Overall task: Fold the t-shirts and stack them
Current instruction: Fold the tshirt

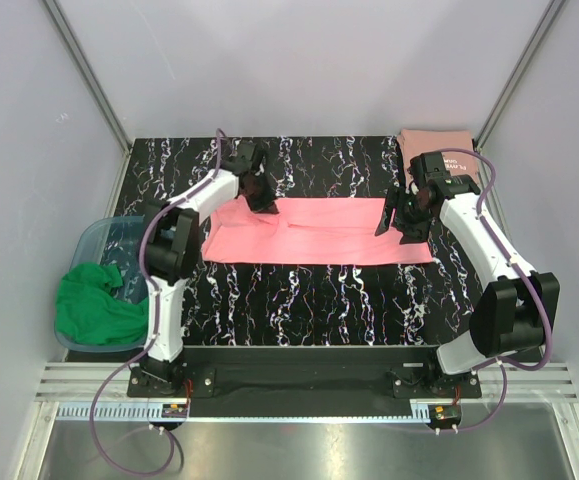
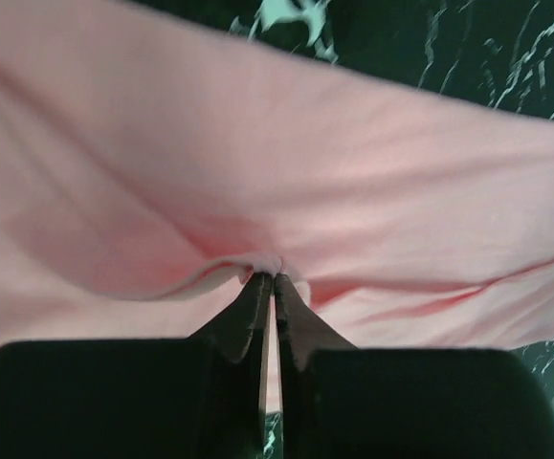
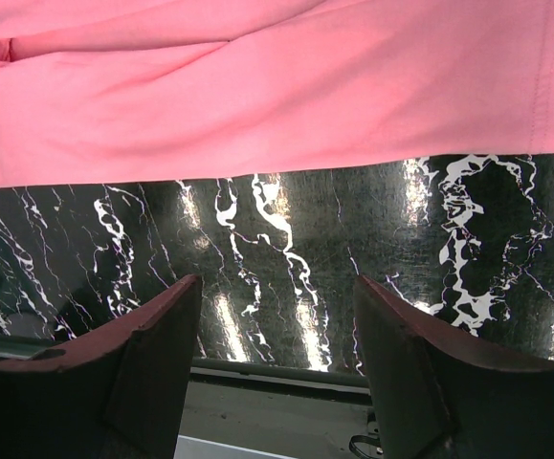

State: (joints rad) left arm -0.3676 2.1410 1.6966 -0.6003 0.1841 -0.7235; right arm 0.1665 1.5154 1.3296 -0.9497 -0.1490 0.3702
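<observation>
The bright pink t-shirt (image 1: 319, 232) lies as a long folded strip across the middle of the black marbled table. My left gripper (image 1: 260, 196) is shut on a pinch of its cloth on the strip's left part, well in from its left end; the left wrist view shows the pink cloth (image 2: 286, 182) bunched at the closed fingertips (image 2: 257, 298). My right gripper (image 1: 397, 222) is open and empty above the strip's right end; the right wrist view shows the shirt (image 3: 257, 86) and bare table between the fingers (image 3: 152, 354). The duller salmon t-shirt (image 1: 435, 144) lies folded at the far right corner.
A clear blue bin (image 1: 97, 250) stands off the table's left edge with a green garment (image 1: 94, 303) lying inside its near part. Grey walls close in the table on three sides. The near table edge (image 3: 277, 373) shows in the right wrist view.
</observation>
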